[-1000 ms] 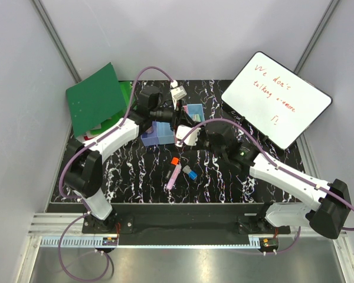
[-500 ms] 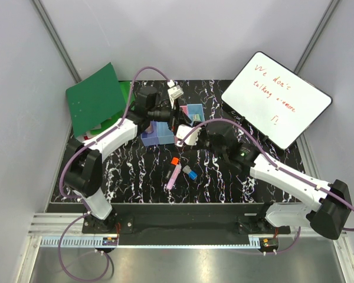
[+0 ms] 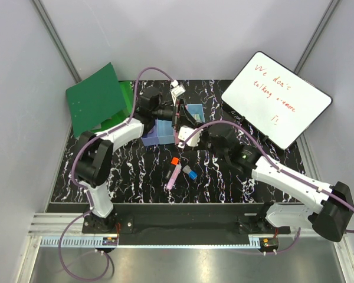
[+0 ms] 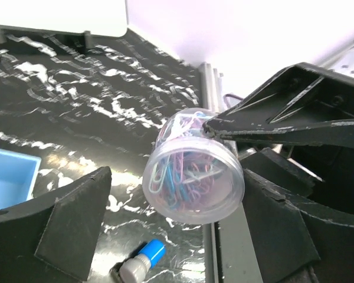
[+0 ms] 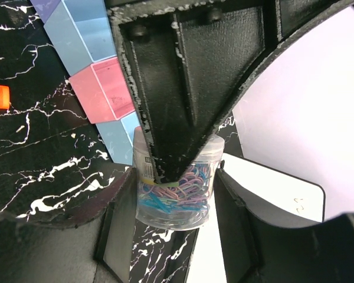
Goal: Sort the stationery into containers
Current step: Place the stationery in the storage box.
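Bench (image 3: 224, 177): several loose bits lie near the middle, so the sort looks early, w/ most left to do. Whiteboard (image 3: 276, 97) far right, red handwriting, reads approx. "We don't talking anymore" + a scribble under it. Folder (image 3: 94, 100) far left, green, no text seen. Bins (image 3: 156, 134) in a row at mid-back, behind the loose bits; nothing seen inside where the wrist views show their insides.

R claw (image 5: 174, 197) is closed on a clear tub (image 4: 194, 183) of coloured paper clips, seemingly off the bench, just beside the bins. L claw (image 4: 176, 180) is wide open, fingers either side of the same tub, gripping nothing. Prob. a handover, tub not binned yet. Tub label strip unreadable.

Unsorted: pink marker (image 3: 172, 175), orange cap (image 3: 174, 160), blue piece (image 3: 193, 175).
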{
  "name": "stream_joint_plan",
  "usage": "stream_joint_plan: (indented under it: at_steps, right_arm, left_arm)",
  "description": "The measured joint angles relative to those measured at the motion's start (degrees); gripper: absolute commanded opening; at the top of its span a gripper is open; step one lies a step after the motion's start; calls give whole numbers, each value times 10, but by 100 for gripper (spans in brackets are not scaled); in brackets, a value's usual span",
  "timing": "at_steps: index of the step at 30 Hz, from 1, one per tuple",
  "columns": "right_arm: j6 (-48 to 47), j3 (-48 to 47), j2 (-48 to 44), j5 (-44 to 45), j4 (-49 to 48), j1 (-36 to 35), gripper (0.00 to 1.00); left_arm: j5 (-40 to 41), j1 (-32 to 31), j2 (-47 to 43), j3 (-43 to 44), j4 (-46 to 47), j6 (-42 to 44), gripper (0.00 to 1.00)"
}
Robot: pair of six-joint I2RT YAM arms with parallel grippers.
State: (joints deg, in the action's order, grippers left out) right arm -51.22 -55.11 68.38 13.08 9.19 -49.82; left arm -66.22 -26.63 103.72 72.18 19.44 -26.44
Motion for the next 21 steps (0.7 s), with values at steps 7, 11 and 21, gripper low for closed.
stream_joint_plan:
  at_steps: [7,11,21]
  right_arm:
    - [0,4,-6,-1,-10,0,9]
    - [-1,7,-7,0,-16,0,10]
    - [-3,18,-7,-7,-23,-1,88]
  left_arm:
    - [-41,0,24,-3,127,-107,54]
    - [-50,0,24,-4,138,-110,23]
    - [-40,0,7,-5,52,-42,11]
